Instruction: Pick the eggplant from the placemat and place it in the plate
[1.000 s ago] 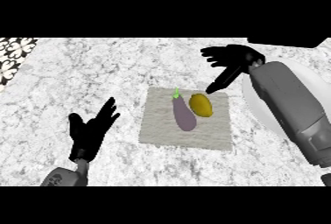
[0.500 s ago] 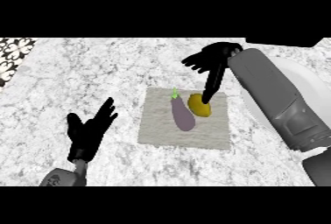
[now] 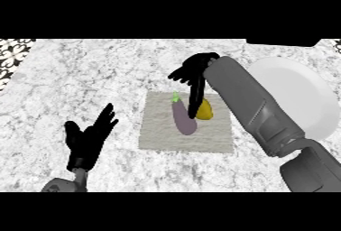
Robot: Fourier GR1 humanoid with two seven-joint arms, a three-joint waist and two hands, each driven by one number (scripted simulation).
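1. The right hand point(image 3: 194, 76) hangs over the far part of the placemat point(image 3: 186, 137), fingers relaxed and pointing down, gripping nothing; one long finger reaches down between the eggplant point(image 3: 182, 118) and the yellow fruit point(image 3: 205, 110), though actual contact cannot be judged.
2. The eggplant lies lengthwise on the placemat, its green stem toward the far edge, with the yellow fruit just beside it on the right.
3. The right forearm point(image 3: 256, 110) crosses the placemat's right edge and covers part of the white plate point(image 3: 313, 103), which sits on the counter to the right of the mat.
4. The left hand point(image 3: 90, 137) rests open, fingers up, at the lower left, well apart from the mat.
5. The counter point(image 3: 80, 76) is a mottled grey-white stone surface; bare stone runs left of and beyond the placemat.
6. A patterned black-and-white patch point(image 3: 13, 49) shows at the far left corner.
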